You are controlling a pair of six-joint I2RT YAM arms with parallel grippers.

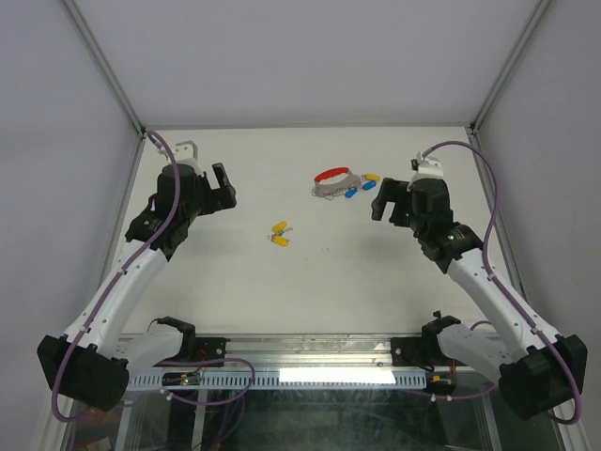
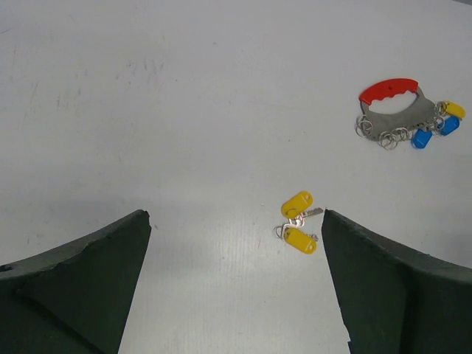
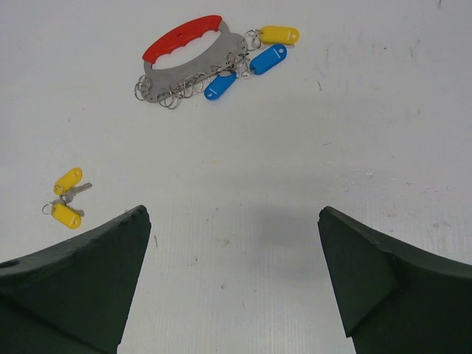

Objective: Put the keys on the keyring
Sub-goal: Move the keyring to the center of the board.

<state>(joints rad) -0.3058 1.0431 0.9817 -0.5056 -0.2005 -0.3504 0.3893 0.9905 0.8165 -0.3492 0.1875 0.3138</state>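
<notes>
The keyring (image 1: 332, 183), a grey metal bunch of small rings with a red curved strip, lies at the back middle of the table. Two blue-capped keys (image 3: 267, 57) and a yellow-capped key (image 3: 279, 34) lie against its right end. I cannot tell if they are hooked on. A pair of yellow-capped keys (image 1: 280, 235) lies loose nearer the middle, also seen as the yellow pair (image 2: 299, 221) just inside my left gripper's right finger. My left gripper (image 1: 223, 184) hovers open to their left. The right gripper (image 1: 388, 200) hovers open, right of the keyring (image 3: 193, 66). Neither holds anything.
White walls with metal corner posts (image 1: 101, 66) close in the white table (image 1: 310, 291) on three sides. Both arm bases and their cables sit along the near edge (image 1: 310, 352).
</notes>
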